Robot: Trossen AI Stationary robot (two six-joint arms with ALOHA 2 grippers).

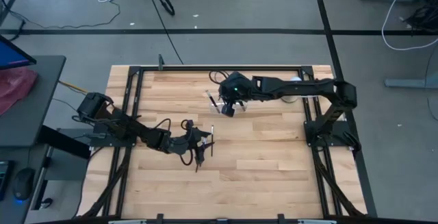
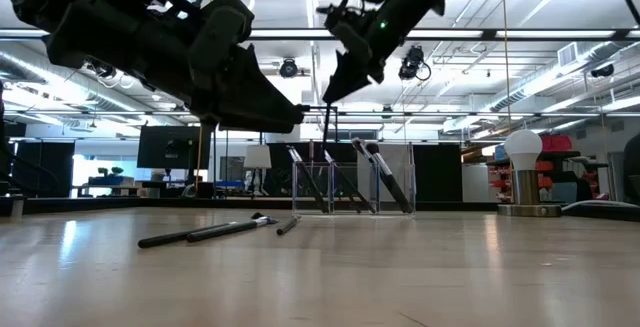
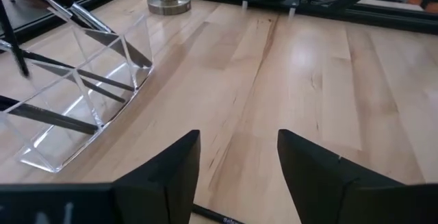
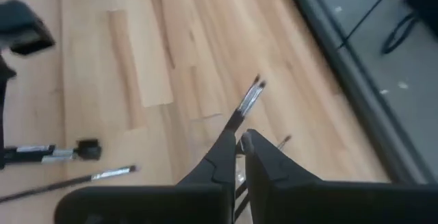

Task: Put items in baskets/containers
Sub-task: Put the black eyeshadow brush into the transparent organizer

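Reaching right arm [image 1: 229,106] holds brush [image 4: 248,104] above organiser tray [image 2: 352,177].

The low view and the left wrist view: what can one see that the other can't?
Only the low view shows the white ball lamp and the right gripper holding a brush over the tray. Only the left wrist view shows the left gripper standing part open well above a brush. Both show the clear tray with brushes leaning inside.
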